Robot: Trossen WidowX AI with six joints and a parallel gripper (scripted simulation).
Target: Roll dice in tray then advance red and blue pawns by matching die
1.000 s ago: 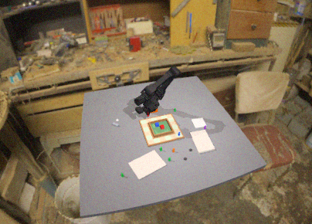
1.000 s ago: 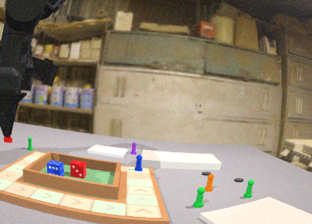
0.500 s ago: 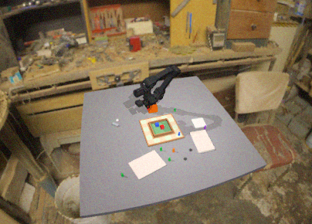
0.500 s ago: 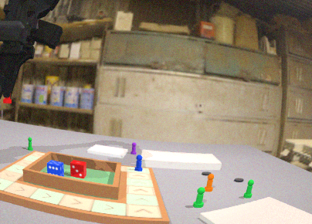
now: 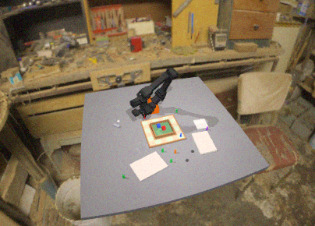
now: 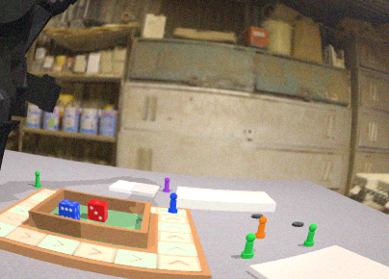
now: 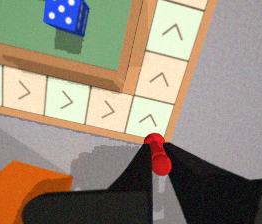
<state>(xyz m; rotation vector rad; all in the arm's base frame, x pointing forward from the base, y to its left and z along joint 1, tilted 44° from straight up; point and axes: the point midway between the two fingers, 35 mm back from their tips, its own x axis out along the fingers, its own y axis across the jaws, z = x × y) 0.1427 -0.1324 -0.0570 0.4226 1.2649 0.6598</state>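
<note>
My gripper (image 7: 155,149) (image 5: 145,114) is shut on the red pawn (image 7: 159,159) and holds it by a corner of the game board (image 5: 151,142) (image 6: 173,237) (image 7: 148,117). In the wrist view the pawn's base shows just outside the corner cell with an arrow. The blue die (image 5: 158,125) (image 6: 69,209) (image 7: 67,15) and the red die (image 5: 164,128) (image 6: 97,210) lie in the green tray (image 5: 168,134) (image 6: 96,229) at the board's middle. The blue pawn (image 5: 180,135) (image 6: 172,203) stands on the board's right side. In the exterior view the dark arm (image 6: 19,59) shows only in part.
Green pawns (image 5: 124,177) (image 5: 171,160) (image 6: 249,244) (image 6: 310,234), an orange pawn (image 5: 175,151) (image 6: 261,226), a purple pawn (image 5: 207,128) (image 6: 167,184), black discs (image 5: 192,151) (image 6: 298,223) and white cards (image 5: 148,165) (image 5: 203,142) lie around the board. An orange block (image 5: 155,109) (image 7: 13,185) sits by the arm.
</note>
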